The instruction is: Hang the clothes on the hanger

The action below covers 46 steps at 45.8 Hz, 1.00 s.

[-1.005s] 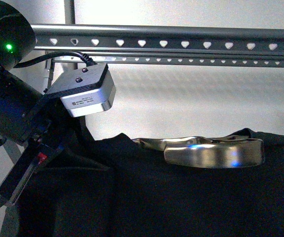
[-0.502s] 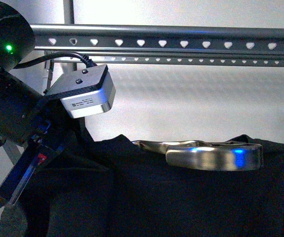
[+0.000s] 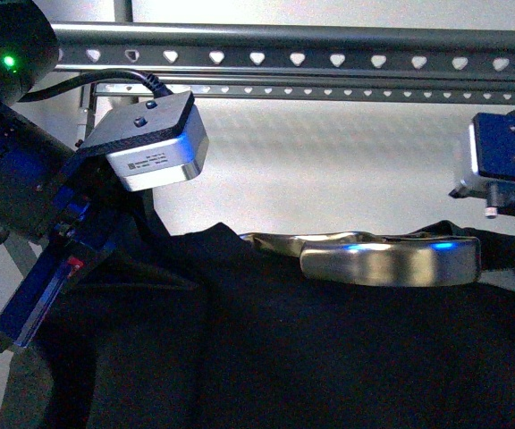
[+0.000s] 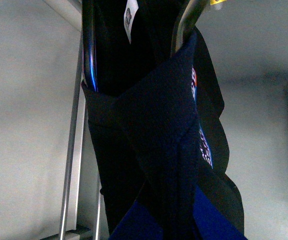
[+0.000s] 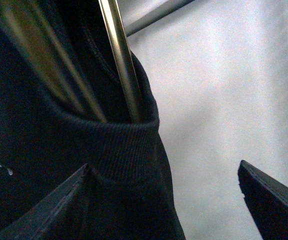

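Observation:
The black T-shirt (image 3: 329, 349) hangs draped over a shiny metal hanger (image 3: 387, 264), whose curved shoulder shows above the cloth. My left gripper (image 3: 34, 313) is at the shirt's left edge, shut on the fabric. In the left wrist view its blue fingers (image 4: 214, 225) pinch a fold of the T-shirt (image 4: 154, 125); the white neck label (image 4: 130, 17) and part of a print (image 4: 204, 145) show. My right gripper (image 5: 169, 200) is open beside the ribbed collar (image 5: 109, 145), one finger against the cloth. The hanger rod (image 5: 121, 60) runs into the collar.
A perforated metal rail (image 3: 329, 58) runs across above the hanger. The right arm's wrist (image 3: 503, 161) sits at the right edge. Thin rack posts (image 4: 71, 150) stand beside the shirt, with a pale wall behind.
The right arm's wrist has come into the front view at the right edge. The hanger and shirt have shifted slightly; the left gripper keeps its hold.

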Motion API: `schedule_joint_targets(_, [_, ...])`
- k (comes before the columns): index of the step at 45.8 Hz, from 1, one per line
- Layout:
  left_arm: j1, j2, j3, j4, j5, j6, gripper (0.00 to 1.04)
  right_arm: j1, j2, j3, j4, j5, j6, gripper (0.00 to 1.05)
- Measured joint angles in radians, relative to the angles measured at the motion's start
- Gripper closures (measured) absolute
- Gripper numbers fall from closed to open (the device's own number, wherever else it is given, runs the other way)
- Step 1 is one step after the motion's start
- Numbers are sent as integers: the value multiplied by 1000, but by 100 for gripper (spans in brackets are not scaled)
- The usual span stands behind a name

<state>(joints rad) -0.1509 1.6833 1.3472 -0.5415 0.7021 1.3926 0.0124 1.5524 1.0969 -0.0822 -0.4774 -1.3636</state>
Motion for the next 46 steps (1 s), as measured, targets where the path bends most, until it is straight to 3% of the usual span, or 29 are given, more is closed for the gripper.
schedule_joint_targets(4, [0,0,0,0,0,0,101,20,51,26,34,17,38,36])
schedule_joint_targets(10, [0,0,0,0,-1,0,101,26,68,29,49,18,78,52])
schedule_joint_targets(18, [0,0,0,1,0,-2,101,3,66,8,66,-20,108,85])
schedule_joint_targets(25, [0,0,2,4,3,-3,99,-20,52,-45,71,-55,86,98])
schedule_joint_targets(30, [0,0,8,6,15,-3,79,-47,36,-111,52,-89,75,101])
schedule_joint_targets(39, [0,0,13,6,16,-3,58,-85,28,-168,34,-109,78,101])
schedule_joint_targets(46, [0,0,13,6,16,-3,29,-143,27,-197,16,-116,86,101])
